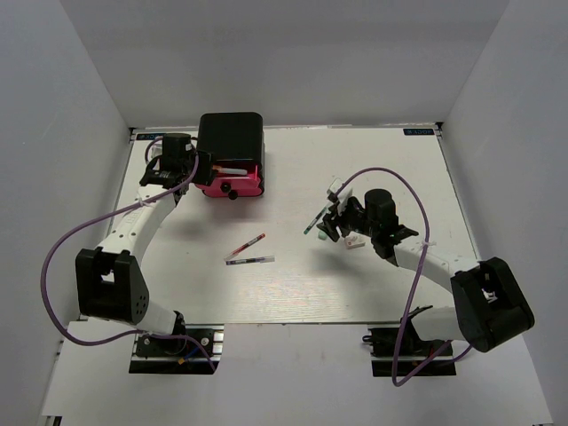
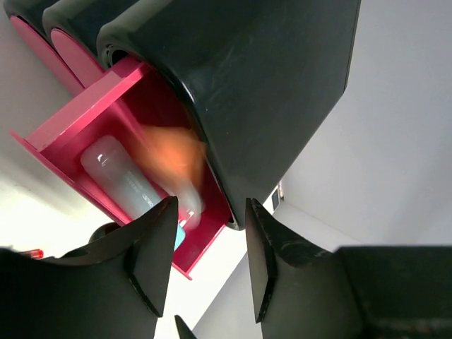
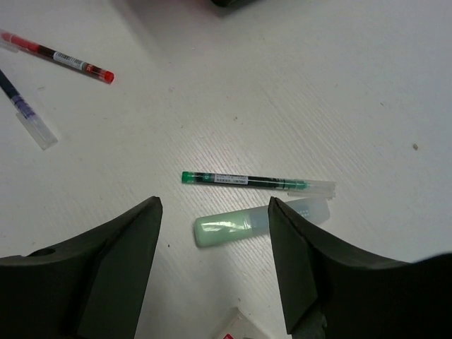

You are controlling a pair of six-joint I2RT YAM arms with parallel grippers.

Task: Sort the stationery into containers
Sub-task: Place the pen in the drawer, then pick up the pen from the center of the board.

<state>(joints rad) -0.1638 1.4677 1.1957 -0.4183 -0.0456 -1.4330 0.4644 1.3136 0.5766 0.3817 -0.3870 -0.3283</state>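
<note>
The black drawer box (image 1: pixel 230 140) stands at the back left with one pink drawer (image 1: pixel 232 184) pulled out. My left gripper (image 1: pixel 201 169) is open and empty just left of that drawer. In the left wrist view my gripper (image 2: pixel 210 212) is above the open drawer (image 2: pixel 78 116), which holds a whitish marker (image 2: pixel 116 176), a blurred orange-capped marker (image 2: pixel 176 159) and a bit of light blue. My right gripper (image 3: pixel 214 205) is open above the mint green marker (image 3: pixel 233 227) and the green pen (image 3: pixel 247 179). A red pen (image 1: pixel 247 246) and a dark pen (image 1: pixel 251 260) lie mid-table.
The red pen (image 3: pixel 60 56) and the dark pen (image 3: pixel 27 114) also show at the far left of the right wrist view. A small white block with red print (image 3: pixel 239 329) lies just below the right gripper. White walls enclose the table (image 1: pixel 293 293).
</note>
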